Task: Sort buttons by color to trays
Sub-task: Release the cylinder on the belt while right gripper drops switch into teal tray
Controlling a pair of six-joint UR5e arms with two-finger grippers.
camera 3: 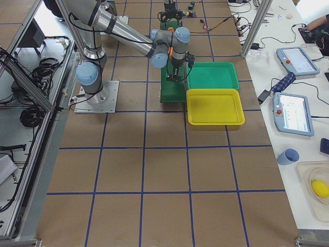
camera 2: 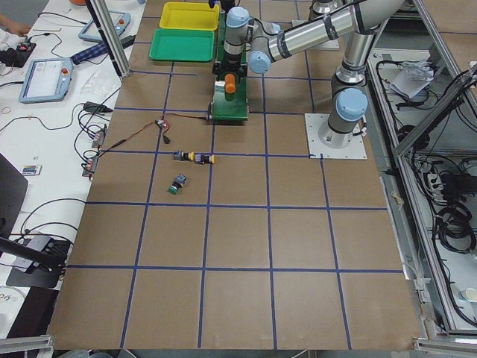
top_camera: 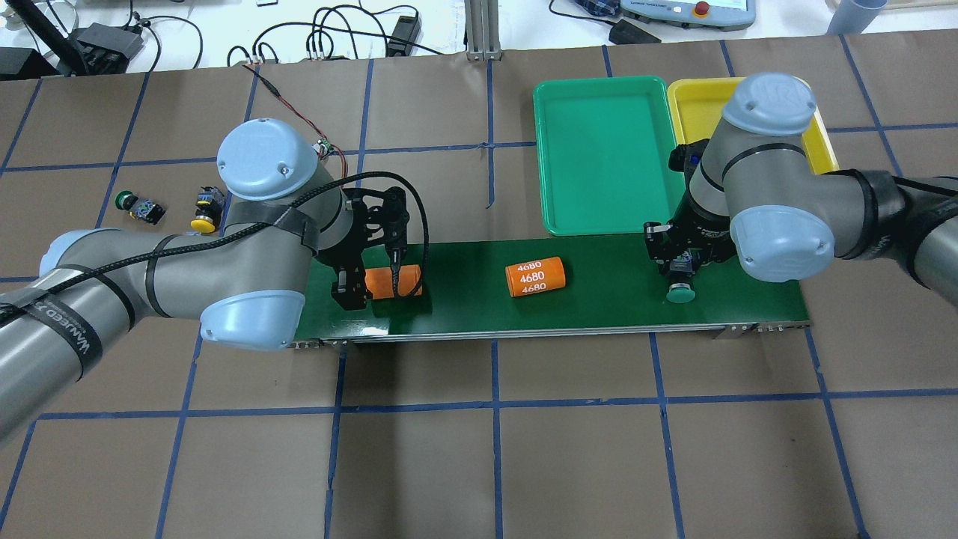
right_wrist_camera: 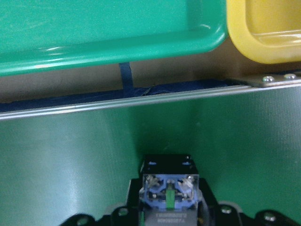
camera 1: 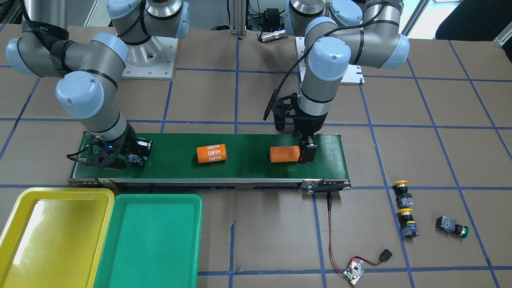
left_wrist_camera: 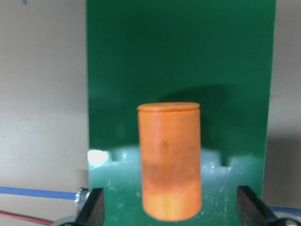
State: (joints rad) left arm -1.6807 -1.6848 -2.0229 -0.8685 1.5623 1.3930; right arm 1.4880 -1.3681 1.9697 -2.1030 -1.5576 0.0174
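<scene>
My right gripper (top_camera: pixel 679 271) is shut on a green button (top_camera: pixel 679 293), low over the belt's right end near the trays; its black-and-blue body (right_wrist_camera: pixel 168 186) fills the bottom of the right wrist view. My left gripper (top_camera: pixel 372 278) is open, its fingers (left_wrist_camera: pixel 91 209) above an unmarked orange cylinder (left_wrist_camera: pixel 170 160) without touching it. Two yellow buttons (camera 1: pixel 402 194) (camera 1: pixel 408 224) and one green button (camera 1: pixel 452 226) lie on the table beyond the belt's other end. The yellow tray (camera 1: pixel 52 236) and green tray (camera 1: pixel 152 240) sit side by side and hold nothing.
The long dark-green conveyor belt (camera 1: pixel 240 168) carries a second orange cylinder marked "4680" (camera 1: pixel 212 153) at its middle. A small circuit board (camera 1: pixel 353 273) with red and black wires lies on the table near the loose buttons.
</scene>
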